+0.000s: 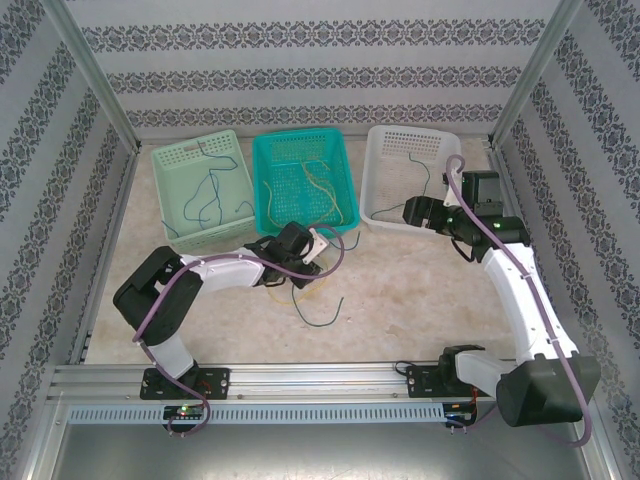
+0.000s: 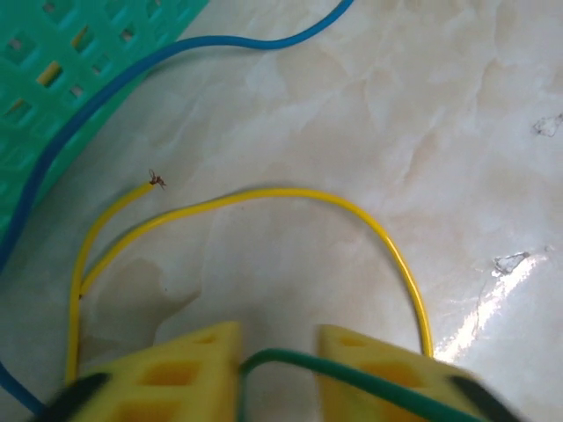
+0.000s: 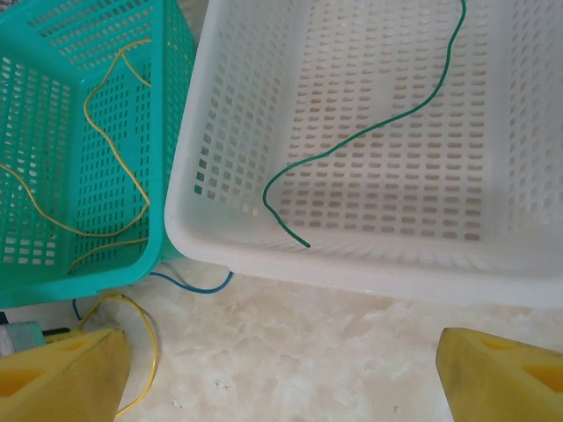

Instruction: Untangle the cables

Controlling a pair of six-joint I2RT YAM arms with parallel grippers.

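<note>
Mid-sort, the left fingers (image 2: 189, 374) straddled the dark green cable (image 2: 283, 355), slightly apart, seemingly needing to close and lift it clear of the yellow cable (image 2: 290, 192); the right fingers (image 3: 62, 378) gaped.

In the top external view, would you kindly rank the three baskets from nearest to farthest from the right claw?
1. white basket: on the right, directly beside the right claw.
2. teal basket: in the middle of the row.
3. light green basket: at the far left.
</note>
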